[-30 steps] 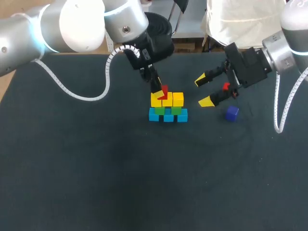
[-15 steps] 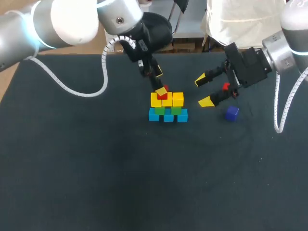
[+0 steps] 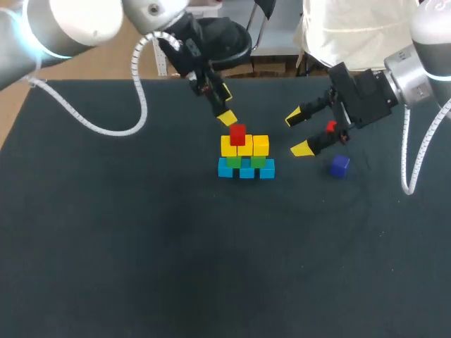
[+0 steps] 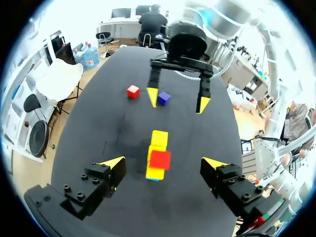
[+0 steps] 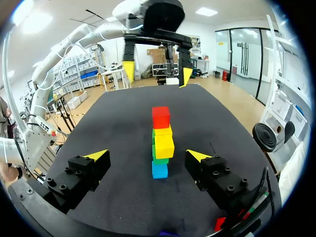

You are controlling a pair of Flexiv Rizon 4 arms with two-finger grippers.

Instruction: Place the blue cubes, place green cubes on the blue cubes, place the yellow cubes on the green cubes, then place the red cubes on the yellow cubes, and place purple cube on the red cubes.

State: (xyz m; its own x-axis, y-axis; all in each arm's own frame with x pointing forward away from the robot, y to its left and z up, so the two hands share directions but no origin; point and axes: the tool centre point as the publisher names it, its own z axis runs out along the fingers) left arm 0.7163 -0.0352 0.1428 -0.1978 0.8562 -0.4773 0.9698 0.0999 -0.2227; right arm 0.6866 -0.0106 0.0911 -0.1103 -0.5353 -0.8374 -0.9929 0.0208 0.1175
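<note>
A cube wall stands mid-table: a blue row [image 3: 246,170], green cubes [image 3: 245,161], a yellow row [image 3: 244,146], and one red cube [image 3: 237,134] on its left end. My left gripper [image 3: 225,105] hovers open just behind and above that red cube, touching nothing. In the left wrist view the stacked red cube [image 4: 160,159] lies between its open fingertips [image 4: 113,163], below them. My right gripper [image 3: 297,132] stands open to the right of the wall, facing it end-on [image 5: 160,117]. A loose red cube [image 3: 330,127] and a purple cube [image 3: 340,165] lie by the right gripper.
The dark table [image 3: 141,246] carries only the wall and the two loose cubes. The loose red cube [image 4: 133,91] and purple cube [image 4: 163,98] sit under and beside my right gripper [image 4: 177,98].
My left gripper has opened, left the red cube on the yellow row, and drawn up and back to the left. The right arm has stayed still.
</note>
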